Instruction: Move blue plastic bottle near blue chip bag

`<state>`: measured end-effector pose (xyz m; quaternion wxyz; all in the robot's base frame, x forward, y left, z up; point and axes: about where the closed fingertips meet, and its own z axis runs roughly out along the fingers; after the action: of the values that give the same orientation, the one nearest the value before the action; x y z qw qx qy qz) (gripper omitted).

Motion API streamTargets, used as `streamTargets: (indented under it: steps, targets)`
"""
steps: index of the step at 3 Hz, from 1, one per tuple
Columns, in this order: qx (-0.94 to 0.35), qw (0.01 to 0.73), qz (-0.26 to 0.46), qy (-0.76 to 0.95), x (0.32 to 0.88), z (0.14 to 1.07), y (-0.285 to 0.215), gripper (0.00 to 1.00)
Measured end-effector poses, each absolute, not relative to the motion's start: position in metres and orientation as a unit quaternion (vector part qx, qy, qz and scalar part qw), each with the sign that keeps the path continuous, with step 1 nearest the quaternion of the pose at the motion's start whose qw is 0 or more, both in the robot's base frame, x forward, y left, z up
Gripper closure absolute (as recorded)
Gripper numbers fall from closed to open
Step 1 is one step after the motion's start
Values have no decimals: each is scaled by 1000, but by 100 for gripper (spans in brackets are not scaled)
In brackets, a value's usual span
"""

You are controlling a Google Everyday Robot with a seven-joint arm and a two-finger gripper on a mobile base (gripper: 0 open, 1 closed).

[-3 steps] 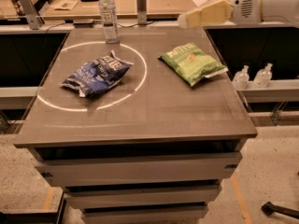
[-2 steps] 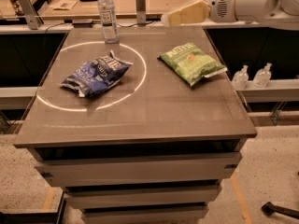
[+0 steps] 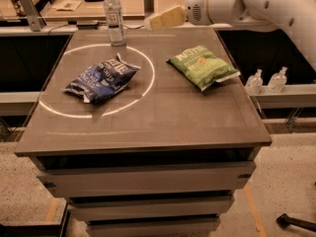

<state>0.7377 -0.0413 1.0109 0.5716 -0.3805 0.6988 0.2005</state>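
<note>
At the counter's (image 3: pixel 163 117) far edge your blue plastic bottle (image 3: pixel 114 19) stands upright, apart from the blue chip bag (image 3: pixel 101 78) lying nearer. Your tool (image 3: pixel 165 18) hovers beside the bottle, not touching it; can't tell if released or clenched.

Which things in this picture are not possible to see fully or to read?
All in the camera view:
- The label print on the blue plastic bottle is too small to read.
- The lettering on the blue chip bag is broken by creases.
- The gripper hangs near the far edge of the table, right of the bottle; its arm is cut off by the top and right edges.
- The dark object on the floor is cut off by the right edge.
</note>
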Motion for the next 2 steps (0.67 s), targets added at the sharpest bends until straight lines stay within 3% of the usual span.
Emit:
streamTargets:
  steps: [2]
  targets:
    - [-329,592,205,707,798,995,7,0]
